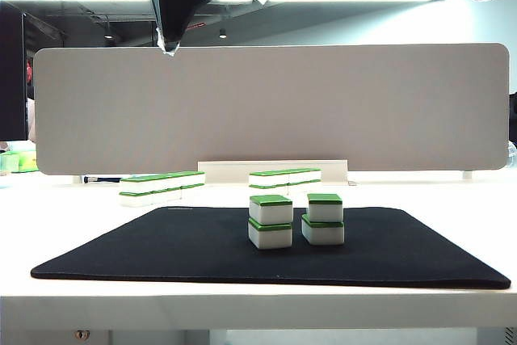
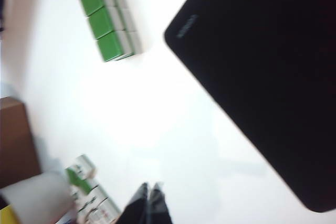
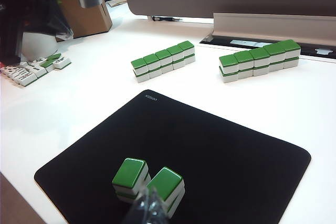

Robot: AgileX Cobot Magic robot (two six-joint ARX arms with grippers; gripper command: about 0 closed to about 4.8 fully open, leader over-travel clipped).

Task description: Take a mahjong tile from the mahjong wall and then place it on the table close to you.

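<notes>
Exterior view shows the left gripper (image 1: pixel 169 48) at upper left, high above the table (image 1: pixel 73 199), fingers pressed together and empty, probably travelling. Wall (image 1: pixel 161 186) lies mid-left behind the mat (image 1: pixel 161 248). Right gripper (image 3: pixel 149 208) is closed, high above the table at upper right.

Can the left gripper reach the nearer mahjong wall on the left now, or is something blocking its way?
Probably yes. The left gripper is shut and holds nothing, over bare white table. Only open table lies between it and the mahjong wall; the black mat is off to one side. It must open first.
</notes>
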